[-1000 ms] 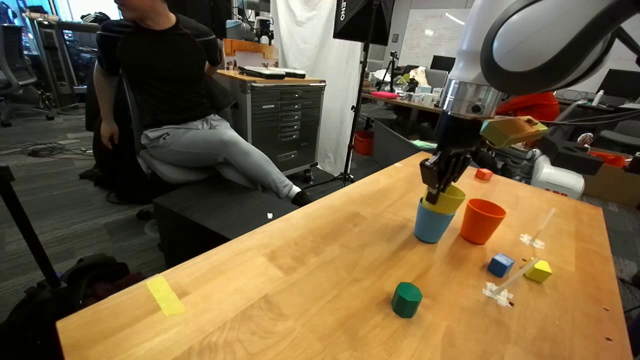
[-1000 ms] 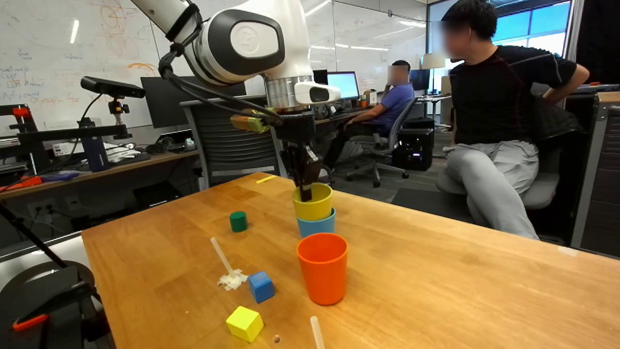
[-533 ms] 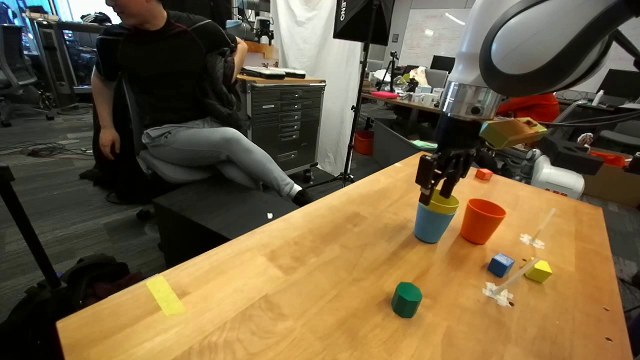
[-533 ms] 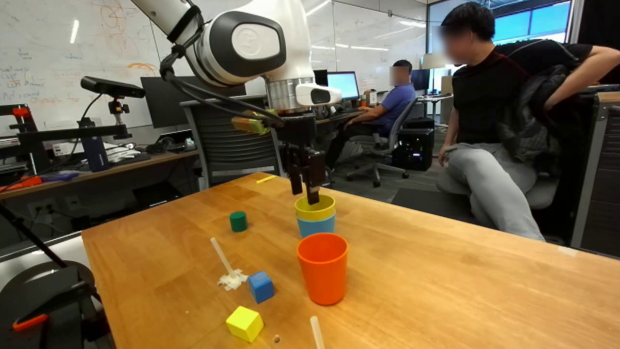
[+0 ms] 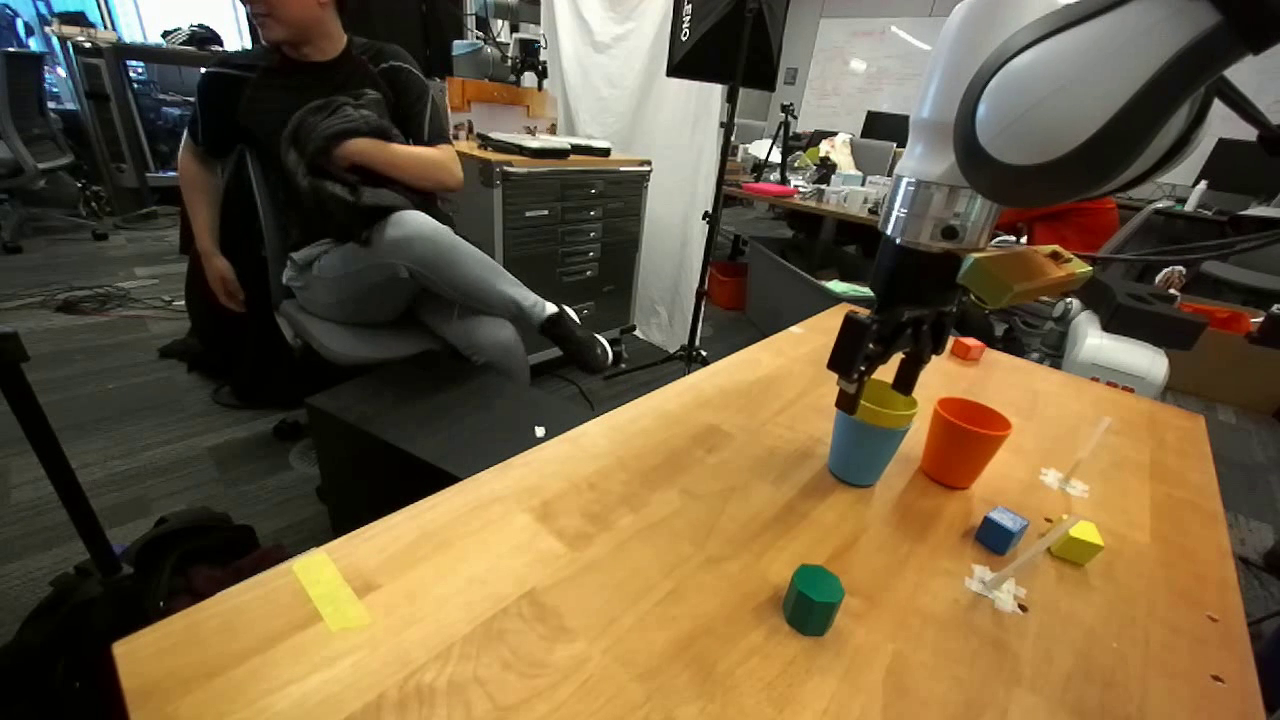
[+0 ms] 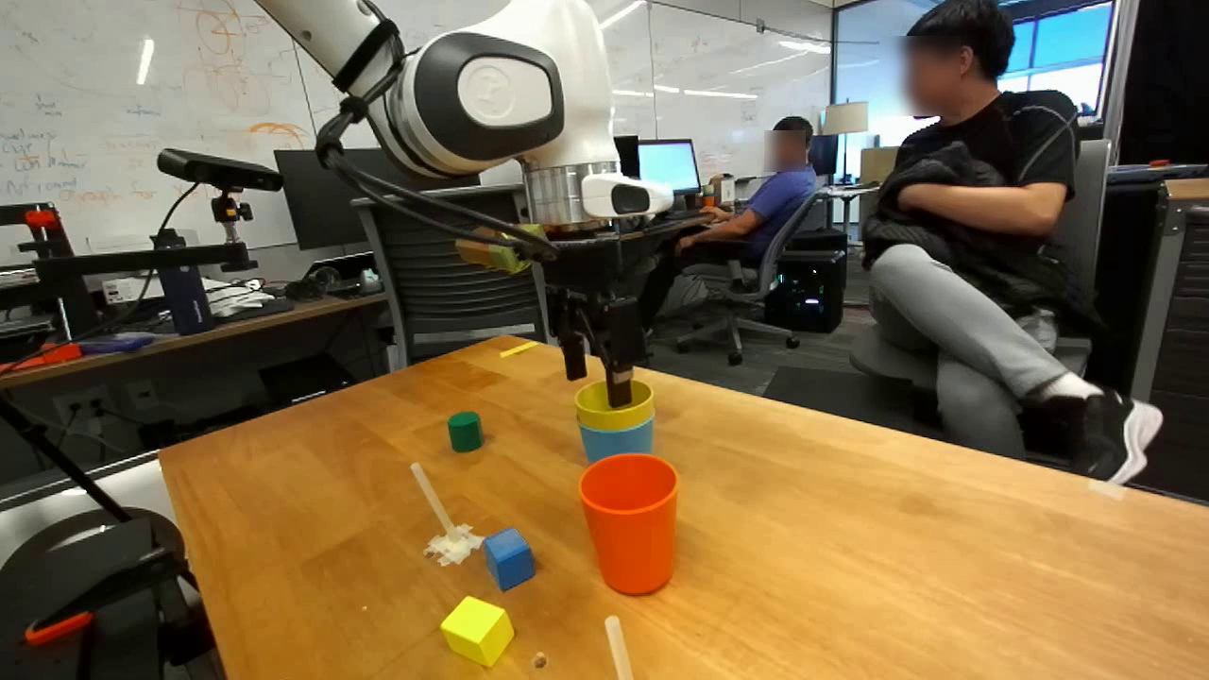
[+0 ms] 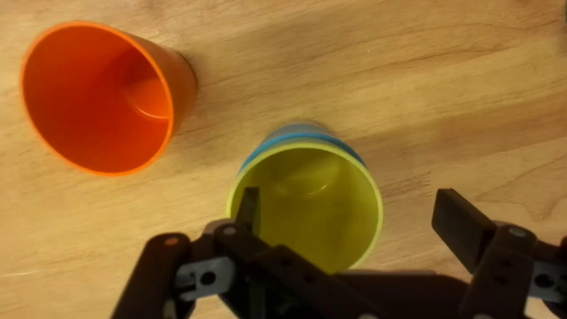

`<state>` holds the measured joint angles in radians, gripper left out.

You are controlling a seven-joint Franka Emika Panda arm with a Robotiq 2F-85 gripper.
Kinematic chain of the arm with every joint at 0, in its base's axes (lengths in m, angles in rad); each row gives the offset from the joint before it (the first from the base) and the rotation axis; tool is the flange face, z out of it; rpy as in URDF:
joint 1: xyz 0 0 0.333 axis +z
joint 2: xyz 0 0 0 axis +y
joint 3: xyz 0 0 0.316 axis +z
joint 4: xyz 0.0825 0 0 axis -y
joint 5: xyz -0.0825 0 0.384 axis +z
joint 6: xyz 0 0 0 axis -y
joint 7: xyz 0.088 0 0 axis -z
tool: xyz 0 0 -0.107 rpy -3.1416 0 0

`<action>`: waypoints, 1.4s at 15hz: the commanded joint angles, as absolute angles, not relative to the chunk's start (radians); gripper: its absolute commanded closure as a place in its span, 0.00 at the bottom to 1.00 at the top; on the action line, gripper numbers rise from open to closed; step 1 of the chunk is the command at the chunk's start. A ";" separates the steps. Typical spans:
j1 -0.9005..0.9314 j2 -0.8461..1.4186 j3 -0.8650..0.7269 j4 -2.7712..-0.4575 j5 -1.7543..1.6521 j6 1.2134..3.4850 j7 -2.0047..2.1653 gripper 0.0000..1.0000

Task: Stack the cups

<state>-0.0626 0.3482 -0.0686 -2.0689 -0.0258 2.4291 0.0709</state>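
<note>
Smooth yellow cup point(image 7: 305, 212) nests in blue cup point(image 7: 300, 137) near the wrist view's centre; upper left, tapered orange cup point(image 7: 97, 97) on grained wood point(image 7: 443, 79); gripper point(image 7: 347, 193) parted wide.

In both exterior views, diffuse light brightens the tabletop point(image 5: 560, 570), paler toward the edge beside the black-shirted man point(image 5: 380, 260). In an exterior view, the window point(image 6: 1067, 42) is partly washed out, the whiteboard point(image 6: 189, 94) streaked with glare, two faces point(image 6: 930, 76) blurred. Wrist view: dimmer, soft-focused; blurry shadow beside the orange cup point(image 7: 102, 97).
</note>
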 commanded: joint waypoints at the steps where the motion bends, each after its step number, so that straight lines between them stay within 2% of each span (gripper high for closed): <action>1: -0.058 0.386 -0.084 -2.037 -0.040 2.432 0.084 0.00; 2: -0.058 0.392 -0.086 -2.035 -0.041 2.431 0.085 0.00; 4: -0.058 0.404 -0.086 -2.026 -0.040 2.422 0.083 0.26; 7: -0.058 0.414 -0.085 -2.014 -0.036 2.415 0.081 0.51; 13: -0.050 0.423 -0.088 -2.009 -0.047 2.415 0.088 0.95; 14: -0.049 0.425 -0.088 -2.008 -0.049 2.414 0.089 1.00; 21: -0.047 0.421 -0.096 -1.998 -0.058 2.386 0.106 0.98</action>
